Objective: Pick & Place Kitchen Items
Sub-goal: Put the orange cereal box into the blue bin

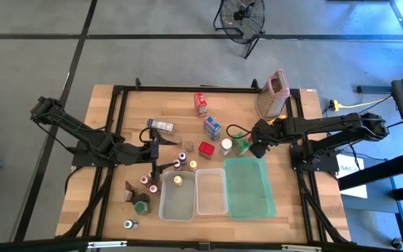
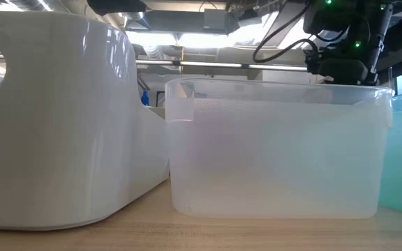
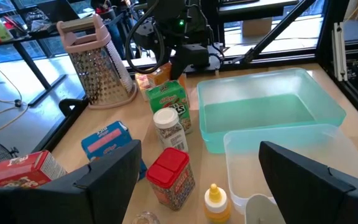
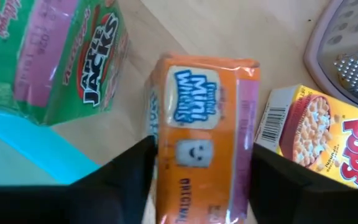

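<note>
Orange Mini-Wheats carton [image 4: 201, 130] sits at the table's three o'clock, between the right tool's [image 4: 197, 171] narrowing fingers. Squeeze its long sides squarely before lifting. Left tool [image 3: 197, 177] waits wide at nine o'clock.

Orange carton [image 4: 201, 137], green carton [image 4: 55, 56], yellow carton [image 4: 319, 140], possibly pink-topped metal grater [image 3: 98, 62], teal tray [image 3: 272, 106]

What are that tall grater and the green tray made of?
The grater looks like shiny perforated metal, with a matte pink, probably plastic, handle and rim. The green tray looks like translucent, smooth plastic: light passes through its walls.
</note>
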`<action>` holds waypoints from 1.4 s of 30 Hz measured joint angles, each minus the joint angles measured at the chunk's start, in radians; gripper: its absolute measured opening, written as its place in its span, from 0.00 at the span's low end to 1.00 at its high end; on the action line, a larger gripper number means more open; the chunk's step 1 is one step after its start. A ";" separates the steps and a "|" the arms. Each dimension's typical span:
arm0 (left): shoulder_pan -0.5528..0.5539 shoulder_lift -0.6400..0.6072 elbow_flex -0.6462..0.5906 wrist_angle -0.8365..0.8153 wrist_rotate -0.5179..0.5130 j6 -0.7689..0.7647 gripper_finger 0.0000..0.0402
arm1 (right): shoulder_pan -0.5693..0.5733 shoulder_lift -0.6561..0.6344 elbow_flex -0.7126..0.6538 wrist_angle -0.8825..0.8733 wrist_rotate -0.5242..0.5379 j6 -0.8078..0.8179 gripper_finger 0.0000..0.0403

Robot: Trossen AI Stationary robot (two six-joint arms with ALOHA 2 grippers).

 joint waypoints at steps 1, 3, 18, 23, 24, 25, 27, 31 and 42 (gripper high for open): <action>0.000 0.000 0.000 0.000 0.000 0.000 0.80 | 0.000 0.000 0.000 0.000 0.002 -0.002 0.47; 0.000 0.000 0.000 0.000 0.000 0.000 0.80 | 0.000 0.000 0.000 -0.001 0.012 -0.003 0.39; 0.000 0.000 0.000 -0.008 -0.001 0.000 0.80 | 0.042 -0.017 0.258 -0.362 -0.014 0.056 0.26; 0.000 0.000 0.000 -0.008 0.000 0.000 0.80 | 0.147 -0.031 0.433 -0.530 -0.056 0.103 0.26; 0.000 0.000 0.000 -0.008 0.000 0.000 0.80 | 0.177 -0.036 0.462 -0.539 -0.055 0.105 0.26; 0.000 0.000 0.000 -0.008 -0.001 0.000 0.80 | 0.211 -0.041 0.487 -0.541 -0.051 0.105 0.26; 0.000 0.000 0.000 -0.008 0.000 0.000 0.80 | 0.277 -0.049 0.524 -0.532 -0.053 0.072 0.26; 0.000 0.000 0.000 -0.008 -0.001 0.000 0.80 | 0.410 -0.047 0.525 -0.495 -0.059 -0.035 0.26; 0.000 0.000 0.000 0.001 0.005 -0.004 0.80 | 0.505 0.013 0.364 -0.096 -0.032 -0.432 0.26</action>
